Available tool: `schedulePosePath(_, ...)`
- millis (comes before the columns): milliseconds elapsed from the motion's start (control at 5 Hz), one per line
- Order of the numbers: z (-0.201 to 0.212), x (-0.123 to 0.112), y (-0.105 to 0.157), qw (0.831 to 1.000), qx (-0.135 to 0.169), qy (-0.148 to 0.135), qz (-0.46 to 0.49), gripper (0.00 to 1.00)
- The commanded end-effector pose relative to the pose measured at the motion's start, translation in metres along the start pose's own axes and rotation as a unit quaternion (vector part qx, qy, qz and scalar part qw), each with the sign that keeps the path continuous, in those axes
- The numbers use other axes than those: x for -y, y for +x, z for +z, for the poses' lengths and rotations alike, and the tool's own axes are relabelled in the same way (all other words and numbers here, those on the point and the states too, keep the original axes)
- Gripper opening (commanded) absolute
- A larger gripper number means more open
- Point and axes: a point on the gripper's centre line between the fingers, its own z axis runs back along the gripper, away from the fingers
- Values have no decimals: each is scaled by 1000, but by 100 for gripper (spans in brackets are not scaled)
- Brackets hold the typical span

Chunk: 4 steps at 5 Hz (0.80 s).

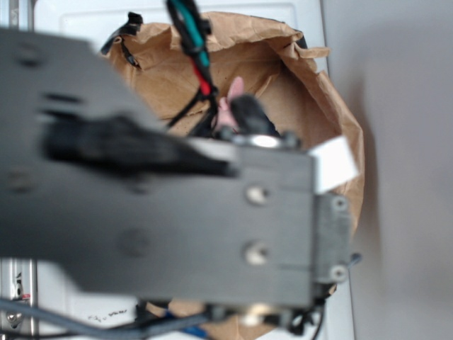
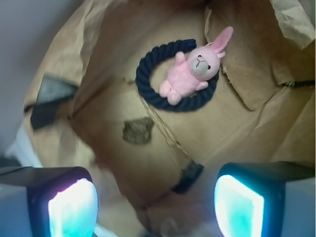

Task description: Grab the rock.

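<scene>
The brown paper bag [image 2: 247,84] fills the wrist view, its crumpled walls rising around a flat paper floor. In the exterior view the robot arm [image 1: 156,205] blocks nearly everything, so what lies inside is best judged from the wrist. At about one o'clock on the bag floor sits a dark blue rope ring [image 2: 148,91] with the pink plush bunny [image 2: 190,74] lying across it. The rock [image 2: 138,131] lies alone near the centre, well apart from the ring, at its seven o'clock. The pincer [image 2: 155,202] is spread wide with nothing between its pads [image 2: 71,207], above the bag floor, probably still some way up. Nothing is grasped; descent, closing and lift all remain.
</scene>
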Motion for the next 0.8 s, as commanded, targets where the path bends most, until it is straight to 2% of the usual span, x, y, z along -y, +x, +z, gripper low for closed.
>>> schedulePosePath(0,-34,7,28,997,58,-21,52,100)
schedulePosePath(200,-37,-10,43,997,60,-46,35,100)
schedulePosePath(400,-10,-23,46,996,30,-75,-24,100)
schedulePosePath(600,-10,-23,46,996,30,-75,-24,100)
